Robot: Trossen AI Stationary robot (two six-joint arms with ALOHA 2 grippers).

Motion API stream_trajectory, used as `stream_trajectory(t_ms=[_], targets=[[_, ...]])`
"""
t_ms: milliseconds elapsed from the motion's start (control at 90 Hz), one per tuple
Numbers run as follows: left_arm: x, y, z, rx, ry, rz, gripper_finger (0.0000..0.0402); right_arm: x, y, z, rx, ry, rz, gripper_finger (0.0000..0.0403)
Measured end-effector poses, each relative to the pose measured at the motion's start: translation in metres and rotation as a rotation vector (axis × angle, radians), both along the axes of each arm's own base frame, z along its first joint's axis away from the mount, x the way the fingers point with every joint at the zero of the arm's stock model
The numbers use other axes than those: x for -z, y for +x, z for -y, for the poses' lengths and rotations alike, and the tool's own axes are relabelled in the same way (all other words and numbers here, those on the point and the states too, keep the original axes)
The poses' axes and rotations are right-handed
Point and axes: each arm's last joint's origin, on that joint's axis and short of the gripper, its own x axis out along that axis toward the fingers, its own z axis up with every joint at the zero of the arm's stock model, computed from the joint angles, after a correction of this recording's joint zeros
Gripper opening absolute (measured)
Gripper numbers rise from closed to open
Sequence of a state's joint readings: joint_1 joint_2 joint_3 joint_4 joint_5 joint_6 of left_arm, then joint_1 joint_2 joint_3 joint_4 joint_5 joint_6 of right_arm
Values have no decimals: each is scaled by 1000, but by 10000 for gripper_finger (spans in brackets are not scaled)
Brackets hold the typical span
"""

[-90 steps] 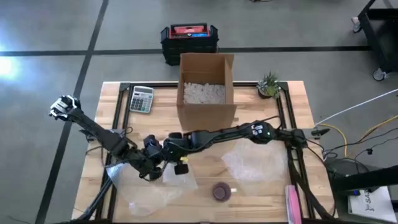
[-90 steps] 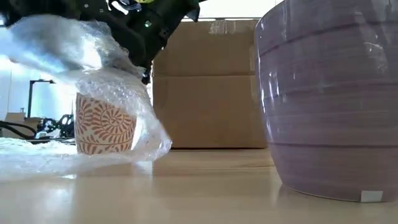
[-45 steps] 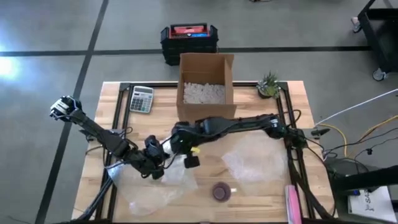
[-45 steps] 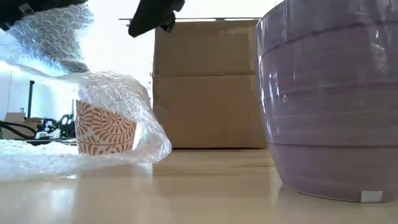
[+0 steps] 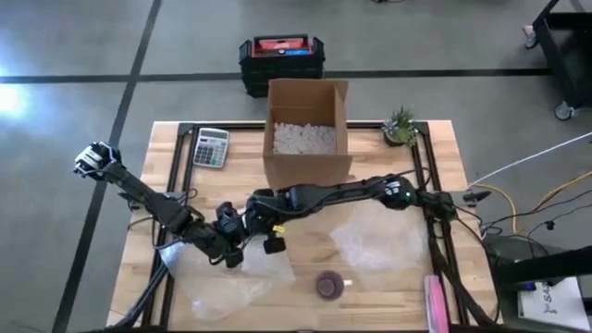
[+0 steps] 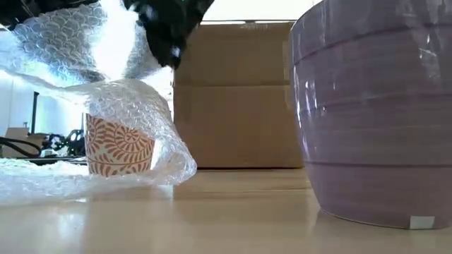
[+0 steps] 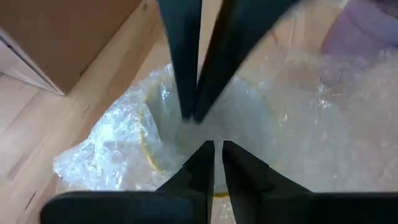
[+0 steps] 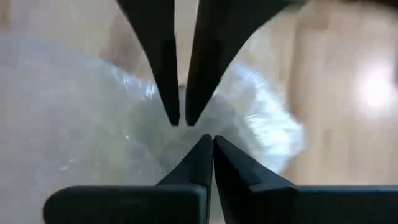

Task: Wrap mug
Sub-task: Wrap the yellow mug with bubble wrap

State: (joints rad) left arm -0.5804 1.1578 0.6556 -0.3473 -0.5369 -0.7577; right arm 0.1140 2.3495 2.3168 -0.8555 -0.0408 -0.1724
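Note:
An orange-patterned mug (image 6: 119, 145) stands on the table under a clear bubble wrap sheet (image 6: 134, 106), which lies over its top and spreads on the wood (image 5: 227, 282). My left gripper (image 7: 215, 148) is shut on a raised part of the sheet (image 6: 49, 39) over the mug. My right gripper (image 8: 208, 140) is shut and stands tip to tip with the left one above the mug (image 5: 252, 227). My left gripper pinches the bubble wrap (image 7: 186, 134) between its two fingers, coming slanting from the table's left. The held part stands lifted above the mug while the rest lies slack over the mug and on the table. My right gripper's tips are at the wrap; I cannot tell whether they touch.
A purple mug (image 5: 328, 284) stands near the front edge, large in the low view (image 6: 374, 113). A second bubble wrap sheet (image 5: 379, 239) lies right of centre. An open cardboard box (image 5: 307, 139) with packing filler, a calculator (image 5: 210, 146) and a small plant (image 5: 400, 125) stand at the back.
My right gripper has gone up and toward the table's right, clear of the wrap, then come back down to the wrap above the mug. My left gripper has kept its part of the sheet raised. The wrap stays draped over the mug.

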Motion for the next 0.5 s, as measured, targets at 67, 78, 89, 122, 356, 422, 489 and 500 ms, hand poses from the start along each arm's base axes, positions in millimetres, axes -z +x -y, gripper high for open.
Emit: stream_trajectory(t_ms=[67,78,89,122,356,422,489,500], targets=[[-1,0,0,3,1,2,20,-10,-1,1,0,-16,32,0],[-1,0,0,3,0,4,20,-11,-1,1,2,-18,35,0],[-1,0,0,3,-1,7,20,-11,-1,1,2,-18,34,0],[-1,0,0,3,-3,11,20,-11,-1,3,5,-17,31,0],[-1,0,0,4,-2,9,20,37,4,9,17,-15,-76,0],[-2,0,0,8,-9,9,20,47,4,8,15,-16,-95,0],[-9,0,1,27,-47,8,20,50,5,8,14,-13,-92,0],[-11,0,2,32,-55,10,20,50,5,8,15,-13,-94,0]])
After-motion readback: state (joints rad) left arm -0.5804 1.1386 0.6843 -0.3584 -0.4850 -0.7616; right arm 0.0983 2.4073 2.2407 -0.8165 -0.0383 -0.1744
